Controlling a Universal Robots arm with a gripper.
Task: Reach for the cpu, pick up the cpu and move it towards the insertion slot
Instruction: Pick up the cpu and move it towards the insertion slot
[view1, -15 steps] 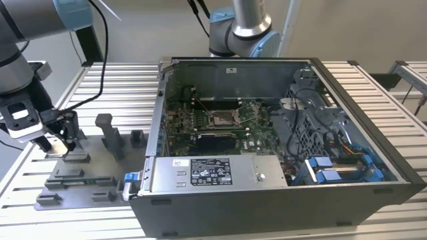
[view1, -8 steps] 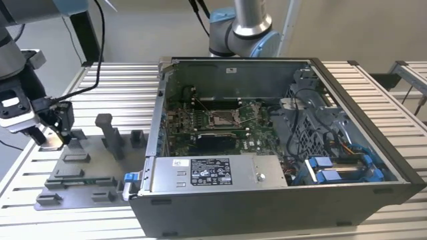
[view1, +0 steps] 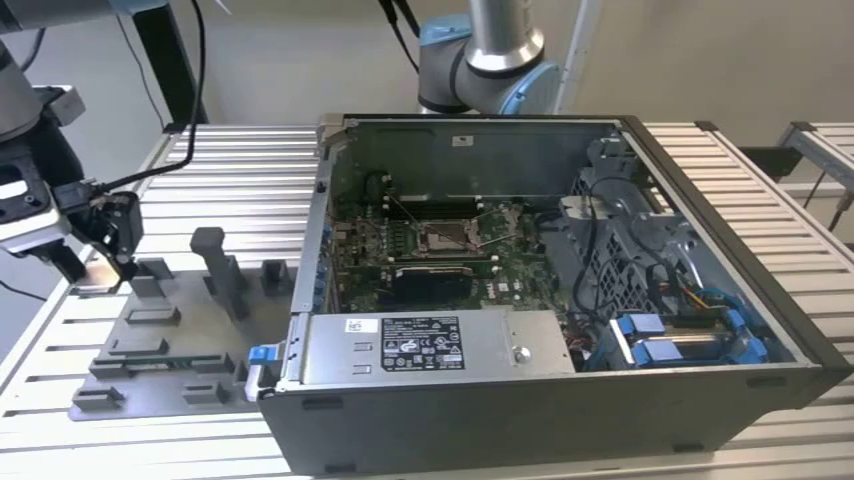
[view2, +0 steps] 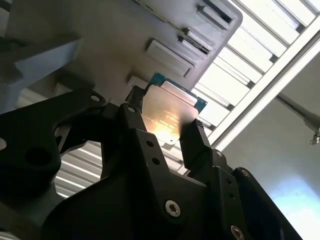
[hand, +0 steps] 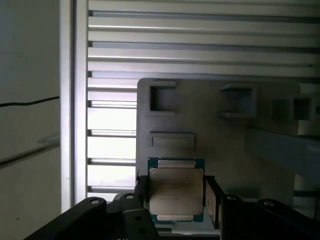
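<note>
Jaws clamped on cpu (hand: 176, 191), grey fixture tray (hand: 225, 145) close behind

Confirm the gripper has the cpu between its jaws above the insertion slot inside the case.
Wrong place: the cpu is between its jaws, but the exterior view shows the gripper above the grey fixture tray, outside the case, apart from the insertion slot.

We've got the cpu (hand: 176, 192) pinched by its edges in the claw (hand: 177, 200). In the first wrist view its silvery lid faces us, with a teal-green rim peeking out. The insertion slot (view1: 447, 237) is a square silver frame with a brownish centre, flat inside the open case (view1: 534, 400).
</note>
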